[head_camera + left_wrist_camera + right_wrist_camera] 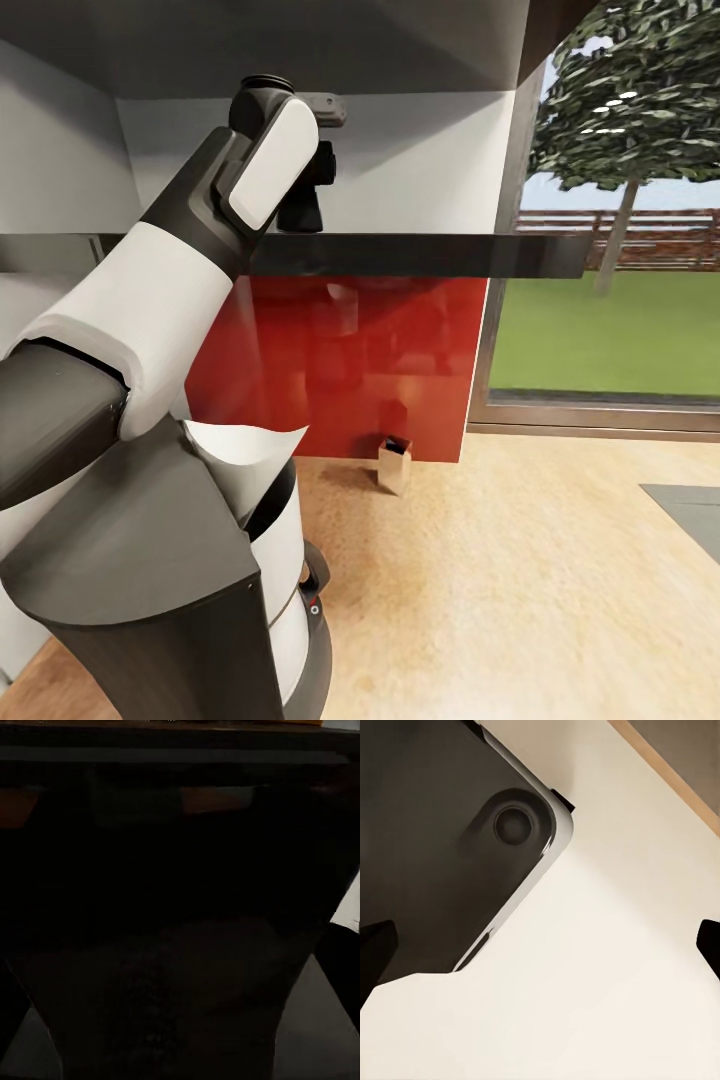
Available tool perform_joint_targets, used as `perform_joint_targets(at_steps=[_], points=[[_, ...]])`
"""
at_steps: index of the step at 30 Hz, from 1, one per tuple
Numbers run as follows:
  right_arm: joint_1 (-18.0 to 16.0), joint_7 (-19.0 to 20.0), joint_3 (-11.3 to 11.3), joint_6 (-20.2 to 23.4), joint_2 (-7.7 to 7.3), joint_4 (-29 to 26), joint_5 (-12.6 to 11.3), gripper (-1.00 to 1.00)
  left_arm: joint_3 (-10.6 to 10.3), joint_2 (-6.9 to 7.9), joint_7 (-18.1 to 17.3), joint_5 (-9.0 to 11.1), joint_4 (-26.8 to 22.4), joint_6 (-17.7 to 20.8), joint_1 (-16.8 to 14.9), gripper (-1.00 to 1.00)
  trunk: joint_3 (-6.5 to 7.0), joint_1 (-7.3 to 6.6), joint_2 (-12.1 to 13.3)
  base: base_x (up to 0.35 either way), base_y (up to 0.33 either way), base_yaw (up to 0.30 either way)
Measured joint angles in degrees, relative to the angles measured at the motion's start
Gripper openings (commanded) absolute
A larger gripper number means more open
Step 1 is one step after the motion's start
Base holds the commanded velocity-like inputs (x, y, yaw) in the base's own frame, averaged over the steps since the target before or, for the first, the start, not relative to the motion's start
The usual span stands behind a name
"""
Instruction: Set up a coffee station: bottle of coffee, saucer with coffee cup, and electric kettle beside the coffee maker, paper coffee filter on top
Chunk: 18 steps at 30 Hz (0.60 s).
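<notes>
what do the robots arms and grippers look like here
The left arm has rounded glossy white shells between dark grey, almost black joint segments, with a white panel near the wrist. Its gripper is matte black. In the right wrist view, black fingertips show at the edges. No cables or markings show.

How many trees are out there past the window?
1: a leafy tree stands on the lawn before the wooden fence, upper right of the head view. Others may be hidden.
</notes>
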Motion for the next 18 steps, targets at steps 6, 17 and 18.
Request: perform_joint_targets(at_steps=[6, 17, 18], points=[[0.0, 0.0, 0.0, 0.0, 0.00, 0.0, 0.0, 1.00, 0.0, 0.00, 0.0, 0.4, -0.1, -0.2, 0.0, -1.00, 0.00, 0.00, 0.0, 0.000, 0.000, 0.000], [0.0, 0.0, 0.0, 0.0, 0.00, 0.0, 0.0, 1.00, 0.0, 0.00, 0.1, 0.4, -0.1, -0.2, 0.0, -1.00, 0.00, 0.00, 0.0, 0.000, 0.000, 0.000], [0.0, 0.0, 0.0, 0.0, 0.00, 0.0, 0.0, 1.00, -0.1, 0.00, 0.1, 0.4, -0.2, -0.2, 0.0, -1.00, 0.00, 0.00, 0.0, 0.000, 0.000, 0.000]])
